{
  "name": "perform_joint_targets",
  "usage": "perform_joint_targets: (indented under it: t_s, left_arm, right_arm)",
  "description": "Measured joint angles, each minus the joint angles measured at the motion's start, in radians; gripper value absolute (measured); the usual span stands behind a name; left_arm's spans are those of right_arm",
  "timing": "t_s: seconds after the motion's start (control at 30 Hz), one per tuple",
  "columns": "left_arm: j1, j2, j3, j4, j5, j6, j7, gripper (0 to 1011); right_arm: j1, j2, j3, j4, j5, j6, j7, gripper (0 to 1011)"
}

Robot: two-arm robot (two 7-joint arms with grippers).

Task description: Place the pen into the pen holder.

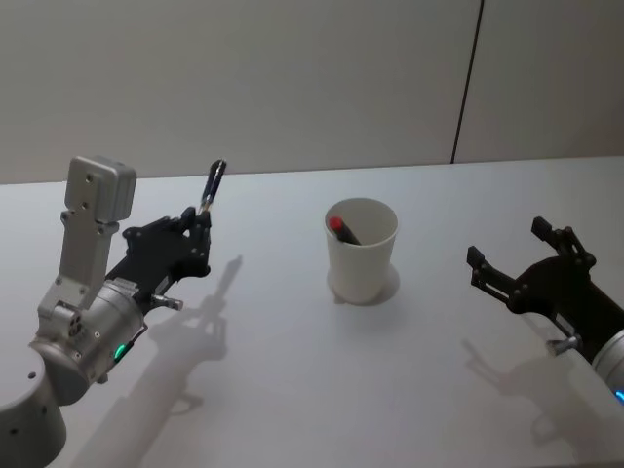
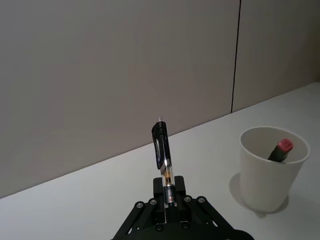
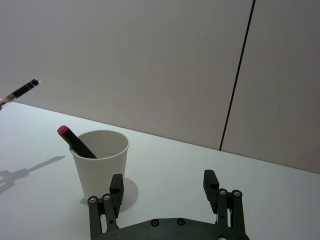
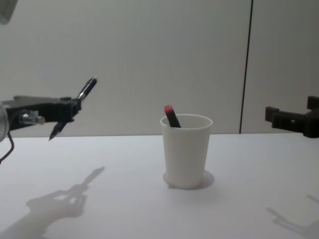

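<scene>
The left end effector (image 1: 202, 220) clamps the pen (image 1: 213, 183) left of the pen holder (image 1: 362, 258); the right end effector (image 1: 507, 244) hangs spread wide

Between my left pincer (image 1: 202, 224), raised over the table (image 1: 292, 380) with the pen (image 1: 213, 183) clamped in it, and the pen holder (image 1: 363, 255), air and surface lie bare. In the holder's mouth a red-tipped marker (image 1: 340, 229) leans on the rim nearest my left, taking part of the opening. My right pincer (image 1: 507, 244) hangs spread well off to the holder's right, bare table between. The wall (image 1: 292, 78) closes the far side.
</scene>
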Motion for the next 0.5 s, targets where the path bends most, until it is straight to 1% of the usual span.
perform_joint_targets:
  t_s: [0.07, 0.17, 0.5]
  left_arm:
    - [-0.002, 0.0, 0.0, 0.002, 0.0, -0.015, -0.019, 137]
    - [-0.009, -0.001, 0.0, 0.006, 0.0, -0.046, -0.073, 136]
    - [-0.027, -0.012, 0.011, 0.014, -0.001, -0.105, -0.189, 137]
  right_arm:
    - [0.0, 0.0, 0.0, 0.0, 0.0, 0.0, 0.0, 1001]
    - [0.0, 0.0, 0.0, 0.0, 0.0, 0.0, 0.0, 1001]
    - [0.0, 0.0, 0.0, 0.0, 0.0, 0.0, 0.0, 1001]
